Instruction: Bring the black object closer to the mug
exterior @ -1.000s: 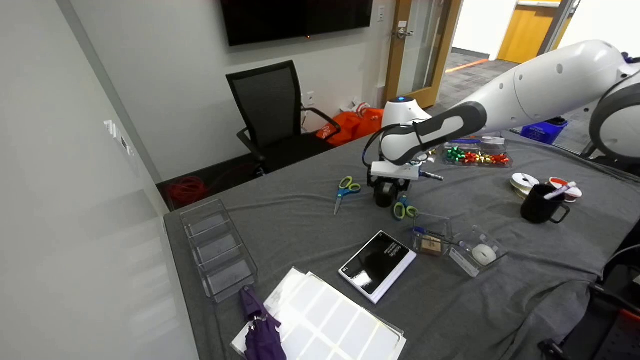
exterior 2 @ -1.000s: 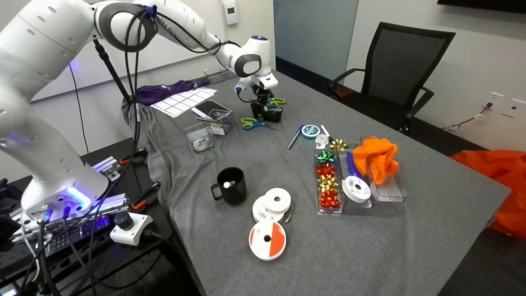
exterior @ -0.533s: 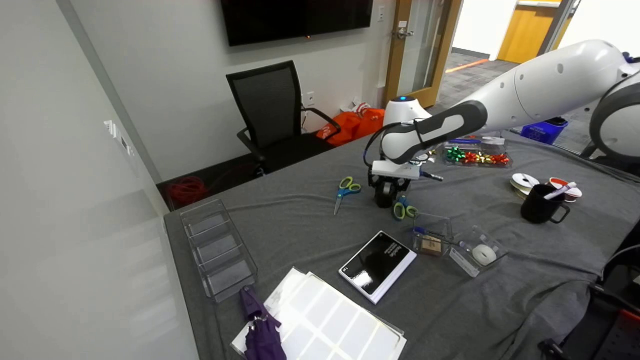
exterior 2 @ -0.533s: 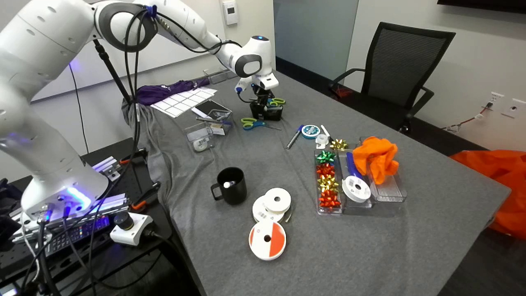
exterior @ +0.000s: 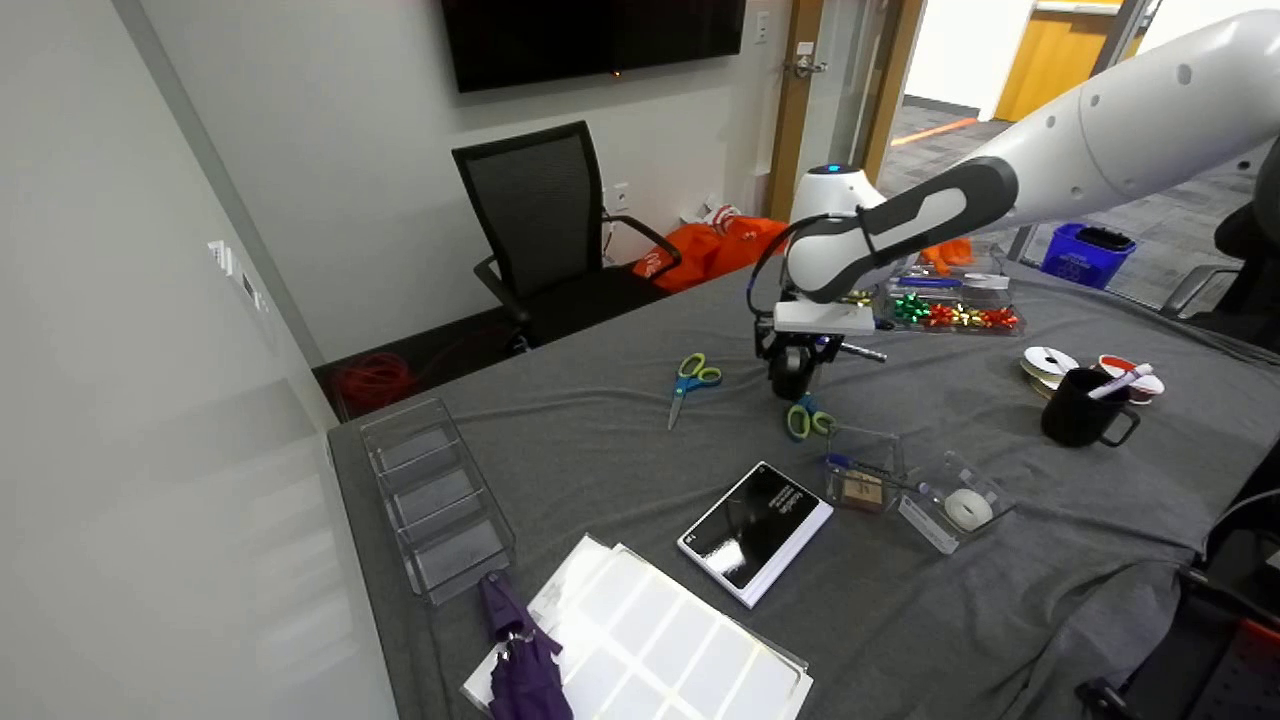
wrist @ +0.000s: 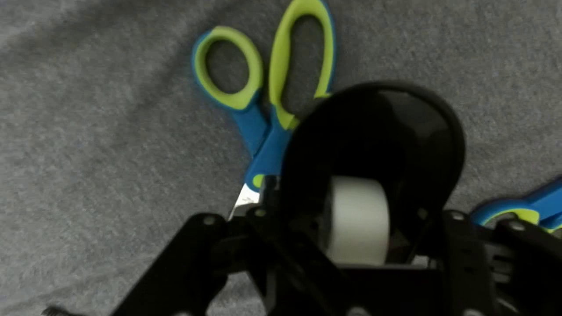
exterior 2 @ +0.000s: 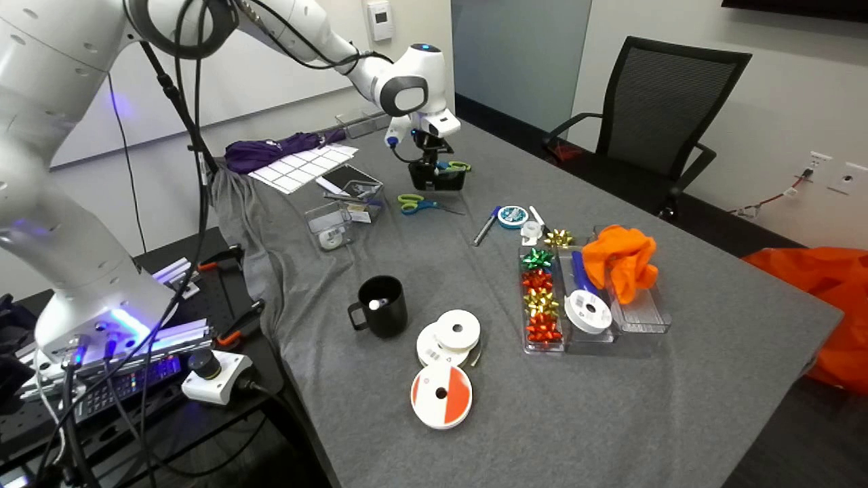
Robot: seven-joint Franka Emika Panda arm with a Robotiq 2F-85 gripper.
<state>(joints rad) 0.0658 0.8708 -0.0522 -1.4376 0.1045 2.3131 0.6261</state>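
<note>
The gripper (wrist: 362,207) has its 2 fingers closed against opposite sides of the black object (wrist: 382,131), holding it; a white roll (wrist: 360,221) sits inside that object; green-and-blue scissors (wrist: 268,153) lie partly hidden behind it in the wrist view. In both exterior views the black object is well apart from the mug (exterior 2: 390,320); the mug stands upright on the gray cloth (exterior 2: 542,420), a pen (exterior: 1120,381) inside it.

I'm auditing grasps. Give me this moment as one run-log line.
gripper: clamped on black object | height: seemingly off table | mug: upright, standing well apart | release: not yet done
</note>
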